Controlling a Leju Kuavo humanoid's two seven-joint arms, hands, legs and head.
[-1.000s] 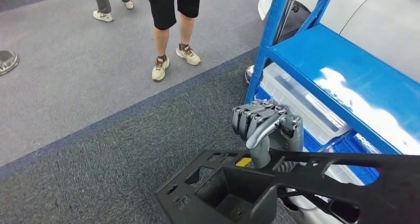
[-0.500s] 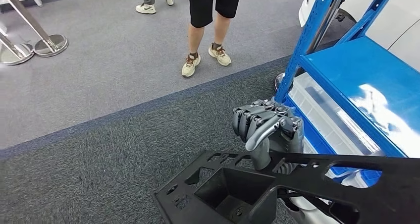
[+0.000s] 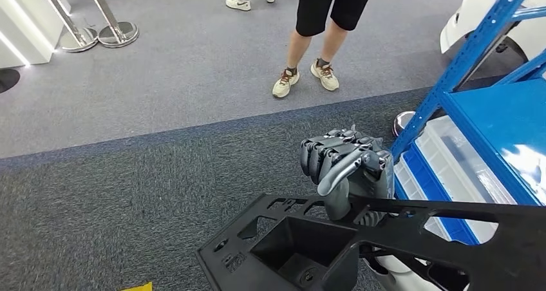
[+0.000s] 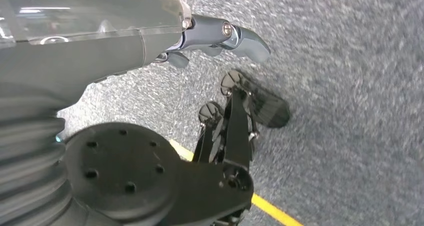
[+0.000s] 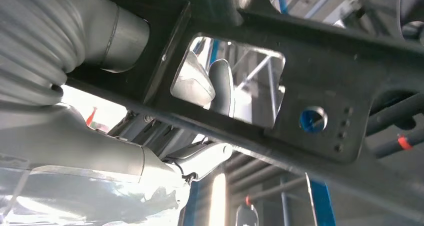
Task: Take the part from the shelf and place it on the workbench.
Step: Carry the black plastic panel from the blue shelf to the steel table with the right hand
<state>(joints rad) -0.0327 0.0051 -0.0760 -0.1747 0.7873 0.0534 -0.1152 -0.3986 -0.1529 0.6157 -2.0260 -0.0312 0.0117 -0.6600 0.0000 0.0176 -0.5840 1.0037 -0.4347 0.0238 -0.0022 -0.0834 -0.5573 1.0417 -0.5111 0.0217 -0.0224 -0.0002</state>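
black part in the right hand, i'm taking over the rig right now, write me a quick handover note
Right hand: grips the black plastic part by its upper bar, thumb over the top, held in front of the body above the carpet.
Left hand: hangs low over the grey carpet, holds nothing.
Blue shelf: to the right, with clear bins on its lower level. A person stands ahead on the lighter floor.
Done: the part is off the shelf and in hand.
Left: find the workbench, carry the part there and set it down.
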